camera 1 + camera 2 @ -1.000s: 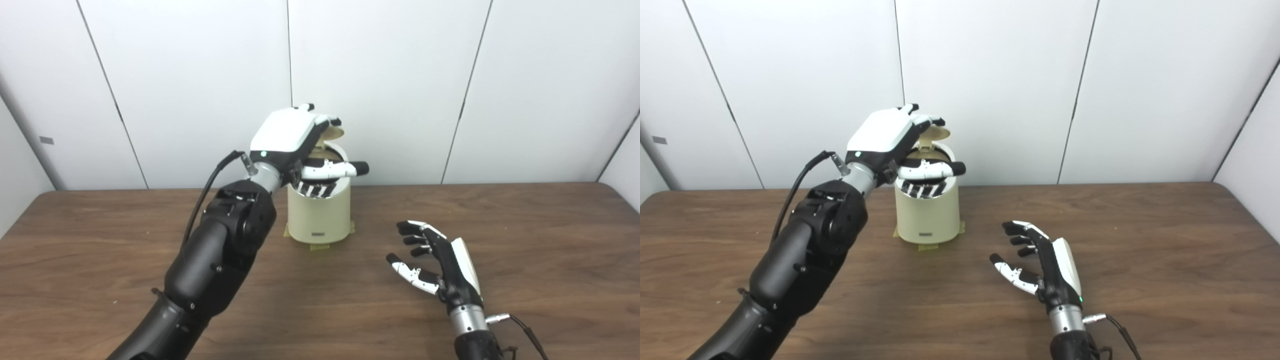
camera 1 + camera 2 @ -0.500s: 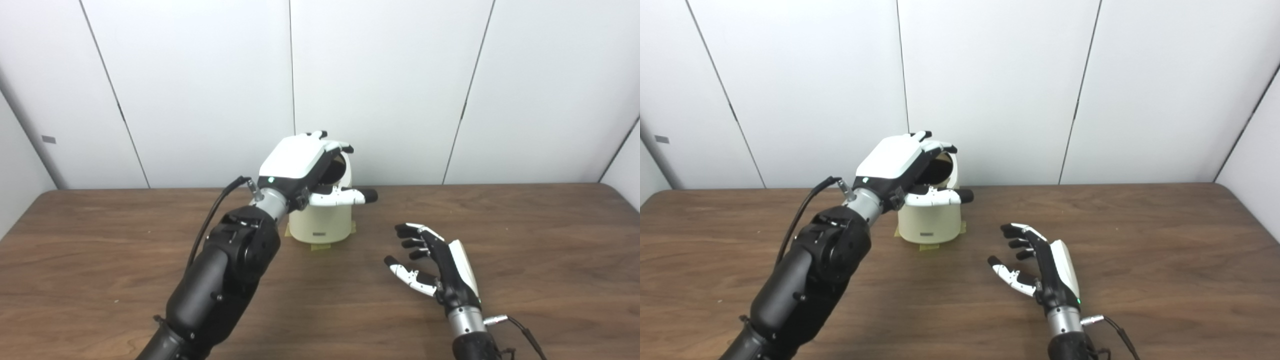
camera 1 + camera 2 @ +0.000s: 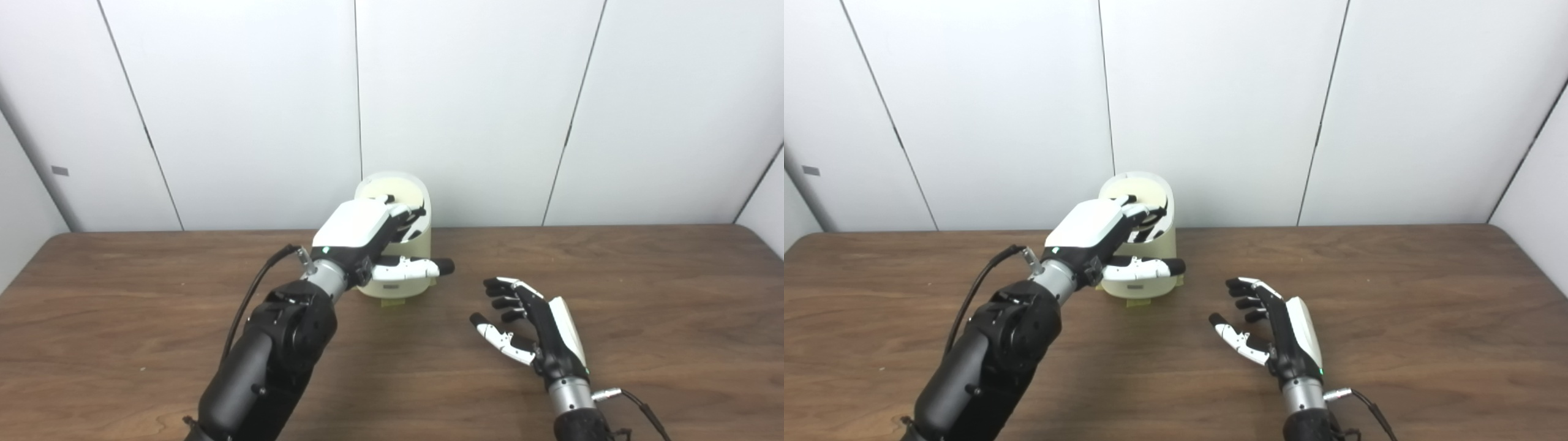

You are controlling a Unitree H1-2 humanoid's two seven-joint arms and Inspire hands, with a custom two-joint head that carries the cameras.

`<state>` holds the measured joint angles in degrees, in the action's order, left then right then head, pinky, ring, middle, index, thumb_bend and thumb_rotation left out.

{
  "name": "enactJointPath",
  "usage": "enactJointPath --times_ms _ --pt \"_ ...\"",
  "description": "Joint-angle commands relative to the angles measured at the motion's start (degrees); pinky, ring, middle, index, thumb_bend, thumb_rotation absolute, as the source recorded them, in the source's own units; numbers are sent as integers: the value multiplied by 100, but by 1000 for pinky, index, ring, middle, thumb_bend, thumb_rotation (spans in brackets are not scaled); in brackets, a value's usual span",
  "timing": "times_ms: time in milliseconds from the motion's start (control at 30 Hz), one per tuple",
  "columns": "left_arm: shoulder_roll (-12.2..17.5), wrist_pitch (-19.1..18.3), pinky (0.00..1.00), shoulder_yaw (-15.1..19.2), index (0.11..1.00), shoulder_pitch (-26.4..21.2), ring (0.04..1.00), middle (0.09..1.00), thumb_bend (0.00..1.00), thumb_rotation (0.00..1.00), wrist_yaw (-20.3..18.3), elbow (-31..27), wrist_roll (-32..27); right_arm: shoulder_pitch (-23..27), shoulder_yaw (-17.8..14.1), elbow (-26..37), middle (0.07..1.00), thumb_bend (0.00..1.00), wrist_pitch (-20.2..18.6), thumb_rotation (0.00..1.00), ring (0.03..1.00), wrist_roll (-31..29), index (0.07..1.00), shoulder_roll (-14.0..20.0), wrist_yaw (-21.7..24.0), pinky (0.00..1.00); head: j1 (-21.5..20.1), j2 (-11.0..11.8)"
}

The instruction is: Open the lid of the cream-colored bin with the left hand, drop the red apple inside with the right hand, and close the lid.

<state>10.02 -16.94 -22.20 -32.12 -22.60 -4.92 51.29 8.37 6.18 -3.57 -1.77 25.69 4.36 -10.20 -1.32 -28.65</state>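
Note:
The cream-colored bin (image 3: 424, 211) stands at the back middle of the table. Its lid (image 3: 392, 185) lies down on top, with a dark sliver showing at the front edge by my fingers. My left hand (image 3: 360, 228) is in front of the bin's upper part, fingers apart and resting against the rim, thumb pointing right, holding nothing. My right hand (image 3: 542, 334) is open and empty, low over the table to the right of the bin, palm facing left. No red apple is in view.
The brown wooden table (image 3: 643, 294) runs wide to both sides. Yellow tape (image 3: 392, 301) shows under the bin's base. White wall panels stand close behind the bin. A cable (image 3: 257, 294) loops off my left wrist.
My left hand has come down from above the bin to its front. The lid, raised a second ago, has swung down onto the bin. My right hand has barely moved.

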Motion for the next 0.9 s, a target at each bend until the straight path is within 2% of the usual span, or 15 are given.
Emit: enactJointPath --times_ms 0,300,600,767,833,867 --pt "4 29 1000 56 909 -166 977 911 855 1000 70 -121 -50 106 7 192 719 250 23 298 685 -2 724 -14 19 585 1 -2" --pt "49 202 1000 28 890 -90 876 882 815 1000 521 327 20 114 16 228 714 269 -74 264 681 30 723 -19 64 580 -22 -16" --pt "36 277 946 -44 875 -233 864 870 787 1000 726 873 90 118 23 307 727 292 -298 204 696 17 724 -40 158 592 -49 -27" --pt "51 232 915 -86 869 -276 858 866 778 1000 664 894 89 138 44 293 727 297 -337 225 696 59 723 -27 146 597 -54 -27" --pt "63 246 915 -78 879 -270 869 875 774 1000 696 880 85 143 42 266 727 296 -289 212 693 32 725 -17 144 591 -50 -28" --pt "45 317 917 -31 884 -241 874 879 773 1000 845 880 43 143 38 266 727 296 -292 207 693 29 726 -19 139 589 -48 -26"
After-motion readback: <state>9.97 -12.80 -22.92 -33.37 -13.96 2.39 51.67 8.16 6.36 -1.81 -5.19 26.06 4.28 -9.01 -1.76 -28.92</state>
